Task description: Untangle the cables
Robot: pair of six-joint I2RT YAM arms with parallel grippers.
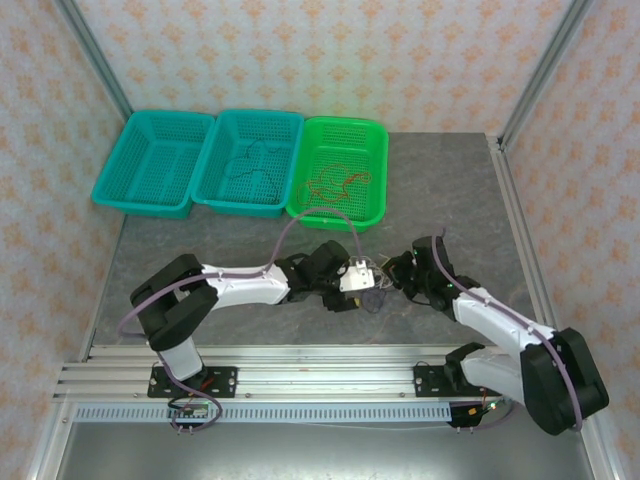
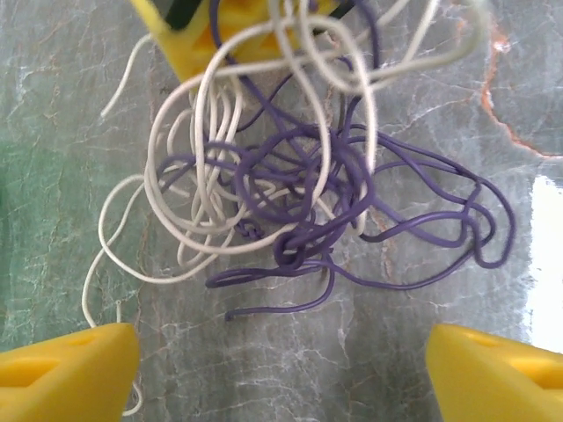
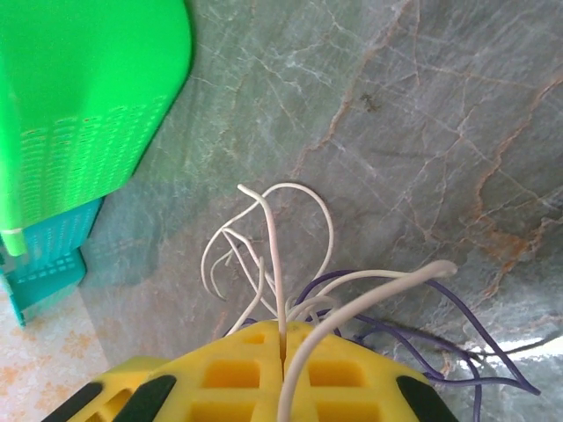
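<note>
Left gripper: nearest item in the left wrist view; yellow fingers stand spread wide at the two lower corners, nothing between them; released, hovering over the table.
Right gripper: clenched; a strand of the white cable runs straight out of the seam between its yellow pads, so it is pinching that cable.
White cable, position: many loose loops on the table between the two grippers, with one part lifted up to the right gripper.
Purple cable: bunched loops threaded through the white loops at the centre of the heap; wider loops trail off to the right in the left wrist view; one free end lies on the near side of the knot, toward the left gripper.
Red-orange cable: coiled inside the green basket at the far side of the table.
Dark cable: lying inside the middle teal basket.
Handling, judged: very light, thin and limp, with some spring in the loops; the smooth sheath is likely to slide through the pads; a hard pull would probably tighten the knot rather than free it.
Hold point, judged: the purple free end, or an outer purple loop well apart from the white strands, drawn gently away from the right gripper's pinch.
</note>
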